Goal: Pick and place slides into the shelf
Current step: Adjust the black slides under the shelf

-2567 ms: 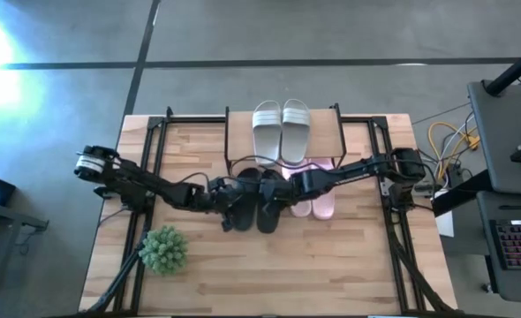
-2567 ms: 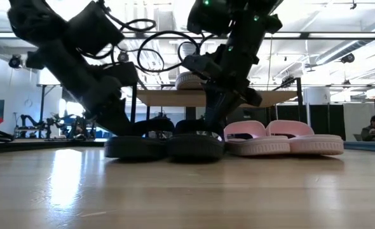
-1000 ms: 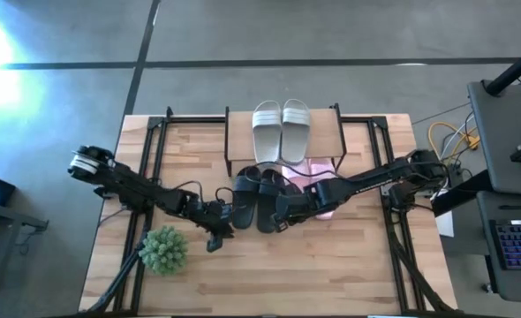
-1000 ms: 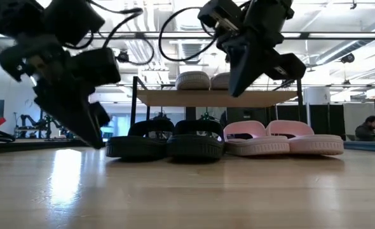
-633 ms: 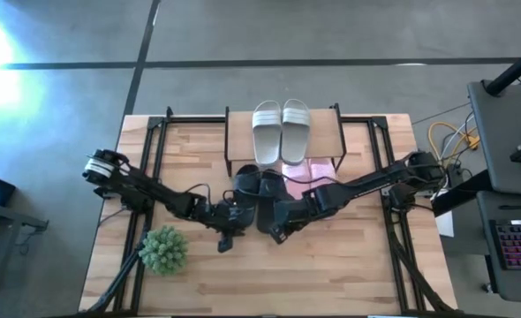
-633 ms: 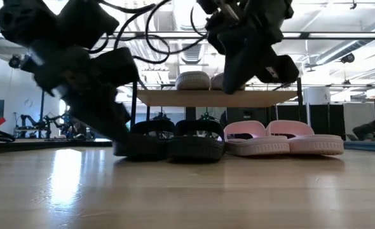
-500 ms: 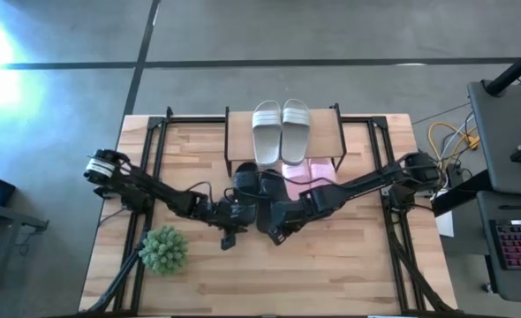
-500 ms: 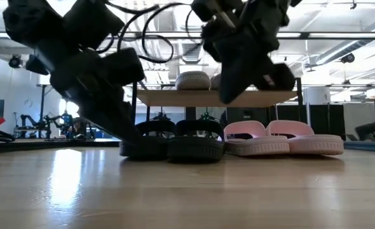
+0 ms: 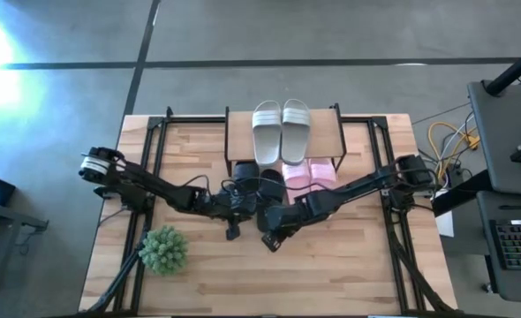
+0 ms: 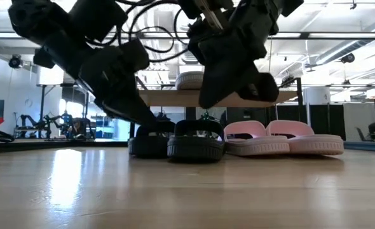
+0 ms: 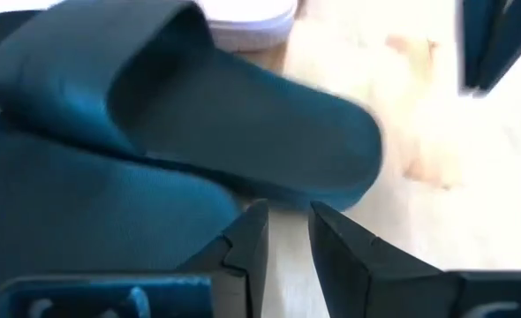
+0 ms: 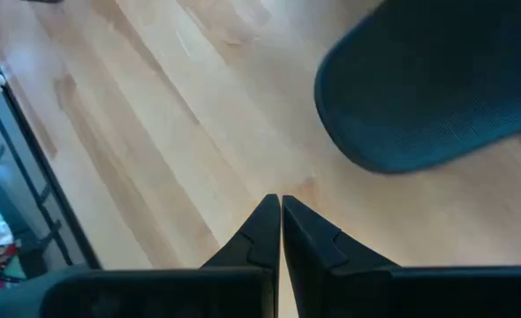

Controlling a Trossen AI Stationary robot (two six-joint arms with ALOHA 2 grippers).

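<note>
Two black slides (image 9: 259, 184) lie side by side on the table, toes under the shelf (image 9: 328, 134). In the low view they are the left one (image 10: 150, 144) and the right one (image 10: 196, 144). The pink pair (image 9: 309, 172) sits beneath the shelf board and the grey-white pair (image 9: 281, 128) lies on top of it. My left gripper (image 9: 232, 231) is at the near end of the left black slide (image 11: 93, 221), fingers a narrow gap apart. My right gripper (image 9: 269, 242) is shut just near of the right black slide's heel (image 12: 437, 97), touching nothing. My left gripper comes in low from the table's near-left side. The outer side of one finger (image 11: 247, 243) lies against the heel end (image 11: 203, 212) of the left black slide. Nothing sits between the fingers. The slide lies flat on the table.
A green spiky plant ball (image 9: 163, 249) sits on the table's near-left part, close beside my left arm. The table's black metal frame rails (image 9: 154, 150) run along both sides. Bare wood (image 9: 331, 274) stretches toward the near edge.
My left gripper has shifted a little toward the near edge, still at the black slides. The black pair has slid toward the far edge, further under the shelf. My right gripper has drawn back from the slides toward the near edge.
</note>
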